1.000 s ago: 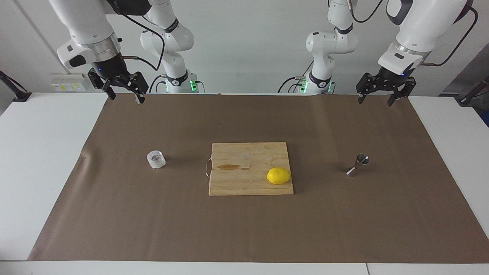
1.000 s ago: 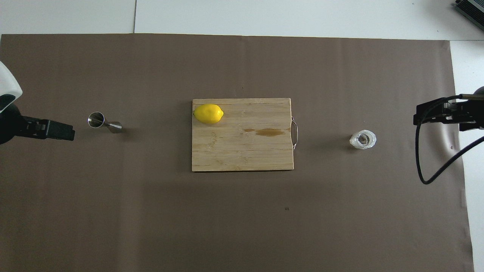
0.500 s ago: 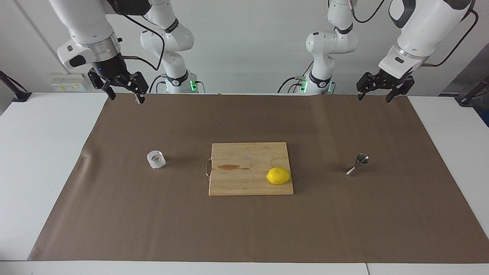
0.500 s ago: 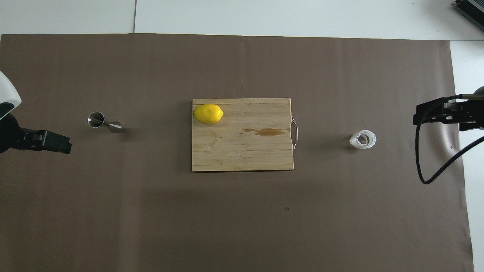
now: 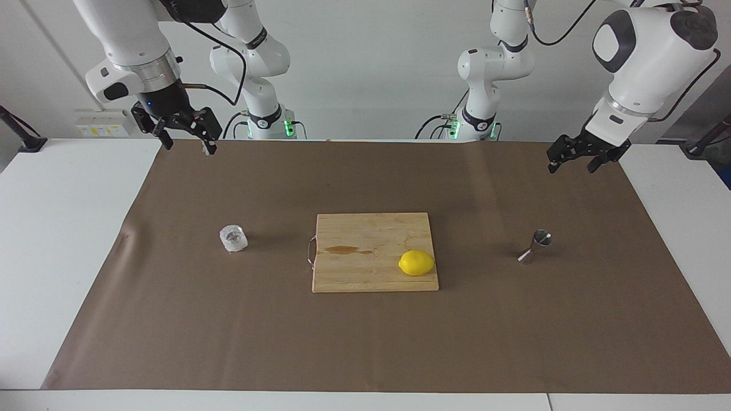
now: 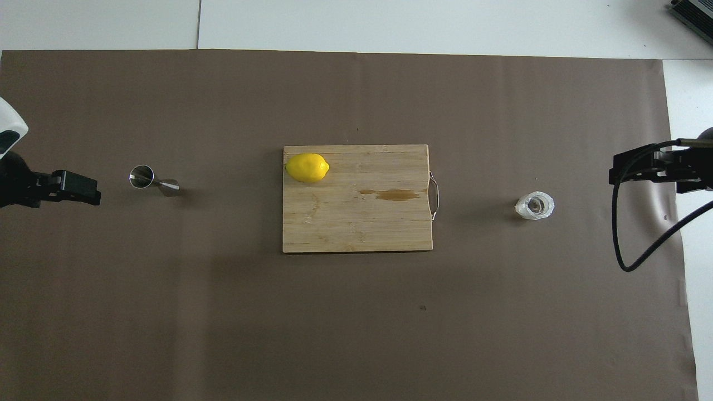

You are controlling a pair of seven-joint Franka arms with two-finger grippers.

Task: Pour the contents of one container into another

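While both hands, left hand (image 5: pixel 578 164) and right hand (image 5: pixel 184 140), hang wide open and empty, watch narrow-waisted steel hourglass jigger (image 5: pixel 535 246): clumsy grasp topples it; crinkled clear cup (image 5: pixel 233 238) crushes, spills.

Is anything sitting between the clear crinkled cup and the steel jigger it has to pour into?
Yes. The cutting board lies flat between the cup and the jigger, with a lemon on its jigger-side end. Both are low.
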